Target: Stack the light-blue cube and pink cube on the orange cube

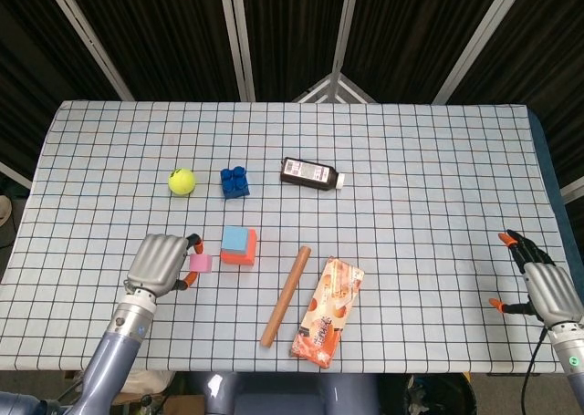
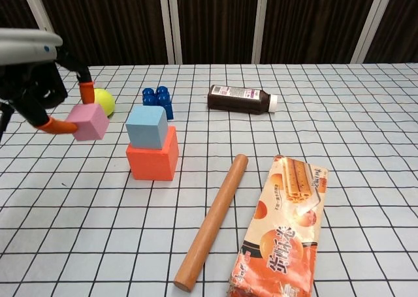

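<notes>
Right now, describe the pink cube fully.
The pink cube is a small, matte, plain-faced block, foam-like in look. It is lifted off the table, tilted, pinched between orange fingertips of the left hand. It hangs left of the light-blue cube, roughly level with it, touching nothing else.

The left hand (image 2: pixel 29 68) runs off the chest view's left edge, at nine o'clock. The bottle (image 1: pixel 312 174) label is too small to read. The snack packet (image 2: pixel 282 235) is cropped at six o'clock.

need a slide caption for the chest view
Left hand holds the pink cube in the air beside the light-blue cube stacked on the orange cube.
</notes>
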